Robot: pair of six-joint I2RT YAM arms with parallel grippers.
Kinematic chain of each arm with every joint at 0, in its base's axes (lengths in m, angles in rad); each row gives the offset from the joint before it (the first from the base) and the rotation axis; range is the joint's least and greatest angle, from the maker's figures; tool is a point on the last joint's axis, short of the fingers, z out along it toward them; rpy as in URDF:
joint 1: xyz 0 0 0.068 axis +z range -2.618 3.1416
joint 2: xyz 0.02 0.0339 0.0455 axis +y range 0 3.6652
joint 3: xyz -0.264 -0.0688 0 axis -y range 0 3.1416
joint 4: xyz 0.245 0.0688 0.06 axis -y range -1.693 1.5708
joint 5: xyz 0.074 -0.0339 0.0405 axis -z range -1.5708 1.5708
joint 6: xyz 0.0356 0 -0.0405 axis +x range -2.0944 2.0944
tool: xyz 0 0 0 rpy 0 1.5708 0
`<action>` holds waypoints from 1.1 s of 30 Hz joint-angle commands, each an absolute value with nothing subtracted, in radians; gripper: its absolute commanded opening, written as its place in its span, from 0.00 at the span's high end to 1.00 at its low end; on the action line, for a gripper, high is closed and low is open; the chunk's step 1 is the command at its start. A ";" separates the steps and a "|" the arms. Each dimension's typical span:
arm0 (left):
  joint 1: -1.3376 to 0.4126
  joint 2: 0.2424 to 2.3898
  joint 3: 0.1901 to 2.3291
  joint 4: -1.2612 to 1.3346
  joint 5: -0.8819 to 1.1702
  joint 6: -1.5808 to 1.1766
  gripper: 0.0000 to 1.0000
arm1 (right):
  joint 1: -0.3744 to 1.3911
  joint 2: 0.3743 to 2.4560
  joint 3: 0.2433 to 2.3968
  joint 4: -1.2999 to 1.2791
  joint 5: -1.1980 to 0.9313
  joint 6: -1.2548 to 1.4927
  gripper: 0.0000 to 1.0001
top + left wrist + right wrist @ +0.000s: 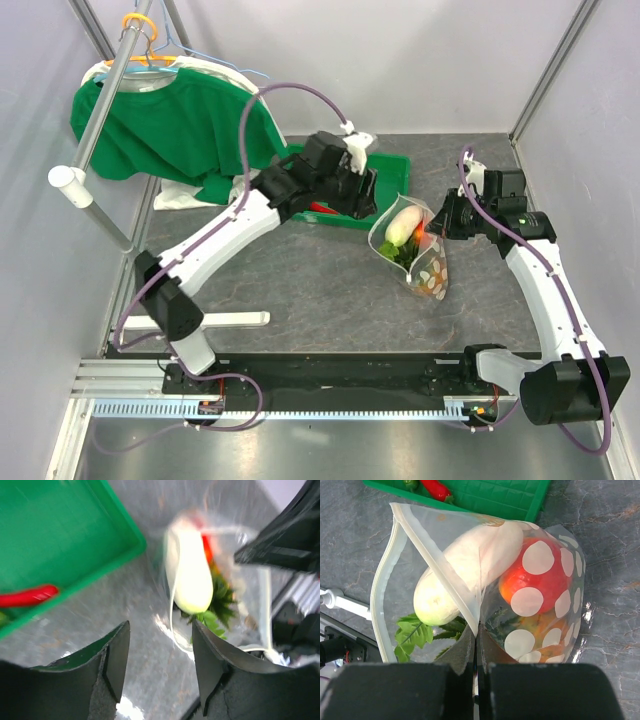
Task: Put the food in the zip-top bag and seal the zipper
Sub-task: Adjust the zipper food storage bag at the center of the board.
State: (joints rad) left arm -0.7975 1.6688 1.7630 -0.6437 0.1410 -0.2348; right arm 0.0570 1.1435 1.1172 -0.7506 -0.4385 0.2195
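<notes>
- While the right gripper pinches one lip of the clear, white-dotted zip-top plastic bag, the bag is held up over the grey stone-patterned table directly ahead of it, mouth gaping.
- Inside the bag sit the white oblong vegetable, the round red tomato and the green leafy pineapple crown.
- The left gripper hovers spread wide and empty, with the bag just ahead and the green plastic tray beside it.
- The long red chili lies in that tray.

My right gripper pinches the rim of the zip-top bag, so its mouth gapes, yet the white vegetable fills much of that opening. A corner of the green tray stands clear of it; I see bare table between them.
</notes>
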 commanded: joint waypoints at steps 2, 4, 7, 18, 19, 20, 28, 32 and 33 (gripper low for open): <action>-0.815 1.753 1.746 -0.676 0.238 -0.279 0.43 | 0.060 1.123 1.169 -0.761 -0.428 0.199 1.00; -0.815 1.778 1.740 -0.687 0.250 -0.293 0.43 | 0.060 1.121 1.173 -0.762 -0.428 0.196 1.00; -0.822 1.792 1.712 -0.687 0.270 -0.305 0.46 | 0.060 1.117 1.177 -0.767 -0.429 0.192 1.00; -0.844 1.735 1.879 -0.738 0.492 -0.331 0.98 | 0.061 1.032 1.255 -0.813 -0.517 0.161 1.00; -0.848 1.735 1.884 -0.741 0.498 -0.347 0.98 | 0.061 1.028 1.253 -0.808 -0.515 0.163 1.00; -0.848 1.741 1.882 -0.742 0.508 -0.359 0.98 | 0.061 1.035 1.249 -0.811 -0.515 0.158 1.00; -0.880 1.787 1.867 -0.718 0.535 -0.380 0.98 | 0.063 1.126 1.131 -0.744 -0.497 0.146 1.00; -0.853 1.807 1.844 -0.719 0.477 -0.362 0.89 | 0.063 1.158 1.121 -0.742 -0.448 0.115 1.00; -0.824 1.809 1.827 -0.718 0.482 -0.368 0.87 | 0.063 1.158 1.120 -0.744 -0.427 0.103 1.00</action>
State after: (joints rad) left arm -0.8680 1.8023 1.8389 -0.7555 0.4965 -0.3527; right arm 0.0589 1.1549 1.1210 -0.7887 -0.4690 0.1547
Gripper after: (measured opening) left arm 0.084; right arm 0.011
